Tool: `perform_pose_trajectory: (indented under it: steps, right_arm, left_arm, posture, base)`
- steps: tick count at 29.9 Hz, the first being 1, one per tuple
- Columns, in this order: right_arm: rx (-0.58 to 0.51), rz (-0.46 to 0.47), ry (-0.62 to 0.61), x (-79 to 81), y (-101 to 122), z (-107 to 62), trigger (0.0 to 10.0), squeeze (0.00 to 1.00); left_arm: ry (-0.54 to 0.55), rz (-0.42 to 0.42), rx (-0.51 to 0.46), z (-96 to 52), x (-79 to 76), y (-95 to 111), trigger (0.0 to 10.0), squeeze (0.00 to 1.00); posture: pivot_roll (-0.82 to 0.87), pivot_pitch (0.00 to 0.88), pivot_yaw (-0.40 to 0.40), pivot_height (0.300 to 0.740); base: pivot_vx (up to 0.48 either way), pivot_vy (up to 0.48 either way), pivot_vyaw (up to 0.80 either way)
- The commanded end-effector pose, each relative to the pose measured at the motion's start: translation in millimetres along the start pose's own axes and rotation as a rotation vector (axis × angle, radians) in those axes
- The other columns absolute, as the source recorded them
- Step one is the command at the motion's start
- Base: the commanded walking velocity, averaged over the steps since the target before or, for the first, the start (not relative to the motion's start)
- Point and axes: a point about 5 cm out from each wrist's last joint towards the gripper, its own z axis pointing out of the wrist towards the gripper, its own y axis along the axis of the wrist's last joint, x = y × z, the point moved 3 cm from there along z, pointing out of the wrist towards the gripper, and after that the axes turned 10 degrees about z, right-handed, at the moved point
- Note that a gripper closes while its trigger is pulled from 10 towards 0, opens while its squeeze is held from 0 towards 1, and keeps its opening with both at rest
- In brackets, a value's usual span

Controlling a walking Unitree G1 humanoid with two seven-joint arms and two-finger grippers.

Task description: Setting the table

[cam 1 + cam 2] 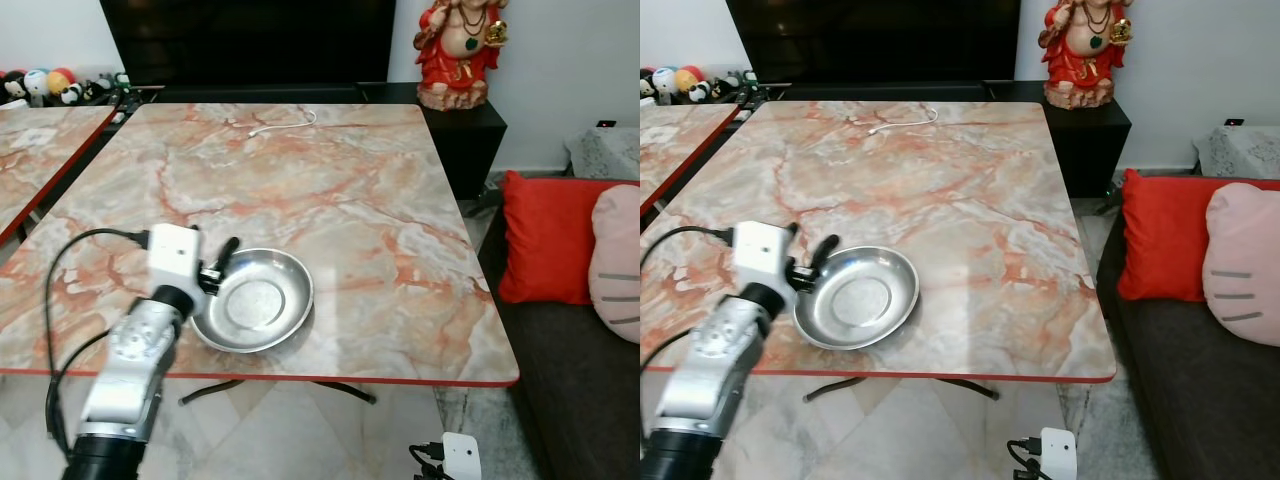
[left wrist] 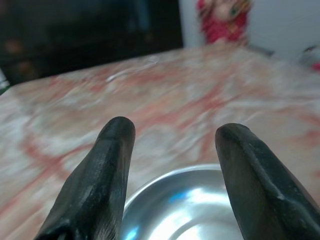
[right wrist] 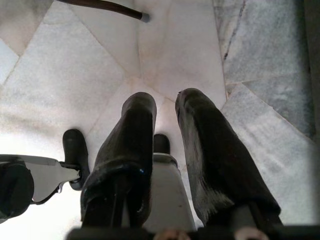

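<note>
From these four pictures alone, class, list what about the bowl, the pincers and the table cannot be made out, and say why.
- Steel bowl: part of its far left rim is hidden behind the left pincer in both eye views.
- Bowl in the left wrist view: cut off by the picture's edge.
- Table in the left wrist view: blurred.
- Right pincer: hangs over the floor; narrow gap.
- White cable: too small to identify.

I can read no text, label, brand, number or sign anywhere in front of me; the marble table [image 1: 330, 200] carries only its veining; the steel bowl [image 1: 255, 300] near my left gripper [image 2: 175, 135] is plain metal; the red statue [image 1: 460, 50] on the dark cabinet bears no lettering I can make out.
</note>
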Motion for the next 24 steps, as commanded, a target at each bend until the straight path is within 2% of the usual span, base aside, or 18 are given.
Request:
perform_pose_trajectory:
  steps: [1,7,17,24]
  right_arm:
    - [0.003,0.024,-0.007,1.3,-1.6,-0.1,10.0,0.0]
    - [-0.002,0.044,-0.017,1.0,-2.1,-0.3,10.0,0.0]
    - [0.002,0.026,-0.013,-0.4,-2.9,-0.7,10.0,0.0]
    - [0.003,0.031,-0.013,-1.3,-3.4,-0.9,10.0,0.0]
  left_arm:
    - [-0.029,0.034,-0.025,4.5,-11.0,0.8,10.0,0.0]
    - [-0.028,0.034,-0.02,5.0,-18.2,-2.7,10.0,0.0]
    - [0.017,0.072,-0.035,2.9,-8.6,-5.0,10.0,0.0]
    - [0.04,0.068,-0.036,2.8,-5.5,-6.0,10.0,0.0]
  posture:
    - [0.08,0.0,0.024,0.74]
    - [0.07,0.0,0.029,0.74]
    - [0.08,0.0,0.021,0.74]
    - [0.08,0.0,0.021,0.74]
  base:
    - [0.0,0.0,0.0]
    - [0.0,0.0,0.0]
    - [0.0,0.472,0.0]
    - [0.0,0.48,0.0]
